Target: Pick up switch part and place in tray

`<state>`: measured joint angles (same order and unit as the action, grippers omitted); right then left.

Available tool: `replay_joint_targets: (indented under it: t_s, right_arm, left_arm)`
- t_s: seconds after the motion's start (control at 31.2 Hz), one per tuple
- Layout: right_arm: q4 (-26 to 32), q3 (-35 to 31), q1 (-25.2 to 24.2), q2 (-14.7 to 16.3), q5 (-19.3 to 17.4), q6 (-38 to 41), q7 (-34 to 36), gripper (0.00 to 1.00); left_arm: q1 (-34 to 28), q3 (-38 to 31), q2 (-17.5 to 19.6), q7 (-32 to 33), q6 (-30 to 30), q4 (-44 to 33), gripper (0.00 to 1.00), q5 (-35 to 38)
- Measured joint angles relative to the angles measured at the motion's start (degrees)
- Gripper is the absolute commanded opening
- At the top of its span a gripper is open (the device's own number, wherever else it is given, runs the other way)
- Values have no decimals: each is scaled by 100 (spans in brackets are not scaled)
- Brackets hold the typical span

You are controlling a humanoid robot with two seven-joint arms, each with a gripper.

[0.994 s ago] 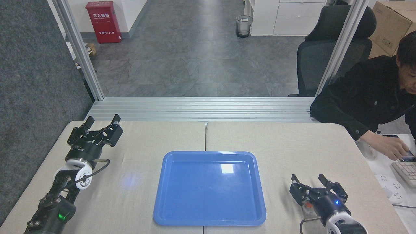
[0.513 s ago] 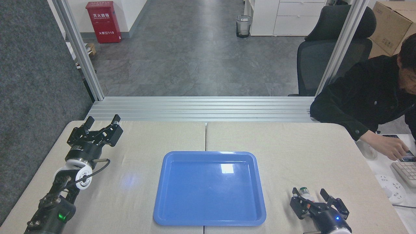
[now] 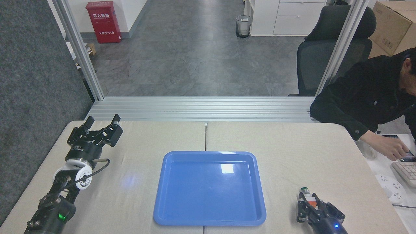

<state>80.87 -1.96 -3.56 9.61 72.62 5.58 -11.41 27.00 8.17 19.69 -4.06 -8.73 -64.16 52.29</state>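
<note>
0 parts in the tray (image 3: 209, 188) yet. Right tool (image 3: 312, 208), lower right of frame, closed around the switch part (image 3: 308, 196) just right of the tray; lift and placing left. Left tool (image 3: 101, 125) open, idle at left. Beige desk (image 3: 292, 152); grey floor, person at right.

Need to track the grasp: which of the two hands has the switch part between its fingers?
The right hand, low at the table's near right corner, has the switch part between its fingers. The left hand is open and empty.

One head view looks forward and down over the table (image 3: 292, 146), with the office floor beyond.
</note>
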Motion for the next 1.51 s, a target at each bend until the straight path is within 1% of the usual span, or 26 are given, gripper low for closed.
replay_joint_targets:
  t_s: [0.13, 0.26, 0.45, 0.54, 0.67, 0.87, 1.09, 1.31, 1.35, 1.38, 1.41, 1.44, 1.47, 1.51]
  right_arm:
    - [-9, -13, 13, -37, 36, -59, 41, 0]
    - [-12, -56, 165, -66, 5, -177, 179, 0]
    - [55, -93, 644, -124, -108, -247, 258, 0]
    - [102, 0, 875, -208, -133, -264, 199, 0]
    - [158, 292, 1098, -337, -139, -288, 116, 0]
    - [180, 922, 1316, -528, -92, -299, -120, 0]
    - [23, 1533, 1421, -829, 99, -282, -410, 0]
    - [-151, 1968, 1453, -1038, 205, -301, -510, 0]
    - [-173, 2013, 1457, -1059, 213, -301, -536, 1]
    - [-193, 2062, 1461, -1082, 218, -305, -555, 9]
    - [-212, 2107, 1463, -1104, 225, -305, -576, 24]
    - [-233, 2154, 1464, -1125, 231, -305, -596, 50]
    - [-250, 2189, 1466, -1143, 239, -307, -605, 94]
    - [-265, 2225, 1468, -1161, 249, -309, -617, 100]
  left_arm:
    - [0, 0, 0, 0, 0, 0, 100, 0]
    - [0, 0, 0, 0, 0, 0, 100, 0]
    - [0, 0, 0, 0, 0, 0, 100, 0]
    - [0, 0, 0, 0, 0, 0, 100, 0]
    - [0, 0, 0, 0, 0, 0, 100, 0]
    - [0, 0, 0, 0, 0, 0, 100, 0]
    - [0, 0, 0, 0, 0, 0, 100, 0]
    - [-1, 0, 0, 0, 0, 0, 100, 0]
    - [-1, 0, 0, 0, 0, 0, 100, 0]
    - [-1, 0, 0, 0, 0, 0, 100, 0]
    - [-1, 0, 0, 0, 0, 0, 100, 0]
    - [-1, 0, 0, 0, 0, 0, 100, 0]
    - [-1, 0, 0, 0, 0, 0, 100, 0]
    - [-1, 0, 0, 0, 0, 0, 100, 0]
